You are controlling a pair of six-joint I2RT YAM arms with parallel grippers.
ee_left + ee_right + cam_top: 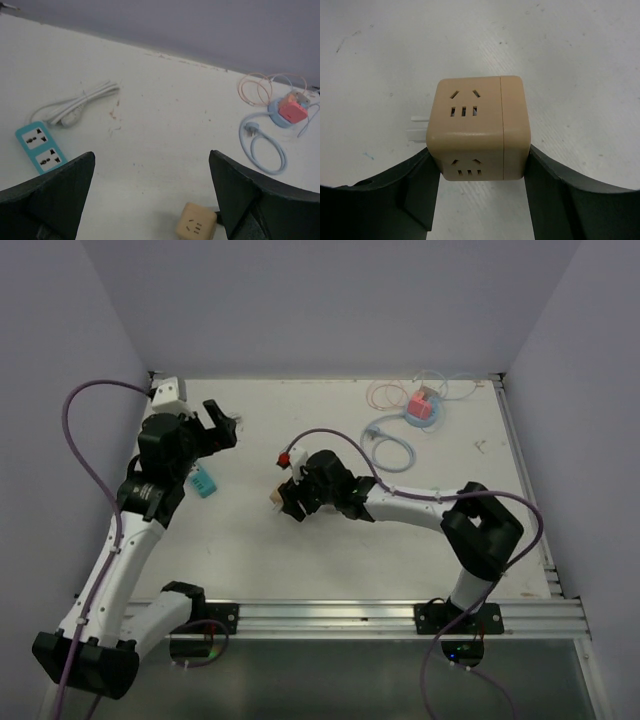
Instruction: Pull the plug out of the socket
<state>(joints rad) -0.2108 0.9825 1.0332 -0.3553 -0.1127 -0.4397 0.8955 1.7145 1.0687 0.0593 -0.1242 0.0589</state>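
We find the right gripper (479, 160) clamped on the tan socket cube (470, 125), a finger on each side; prongs (417, 127) project just beyond one fingertip. The left gripper (151, 156) gapes wide; ahead of one finger lie a blue power strip (40, 147) and white cord (75, 105).

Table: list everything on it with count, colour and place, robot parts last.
beige cube socket: one, beige, mid-table, between the right gripper's fingers
power strip: one, teal, left side
white cable: one, bundled, beside the power strip
pink cube socket: one, pink on blue base, far right
blue cable: one, pale blue, looped beside the pink cube socket
thin wire: one, pinkish, coiled, far right
table: one, white
left gripper: one, black, open
right gripper: one, black, closed on the beige cube socket
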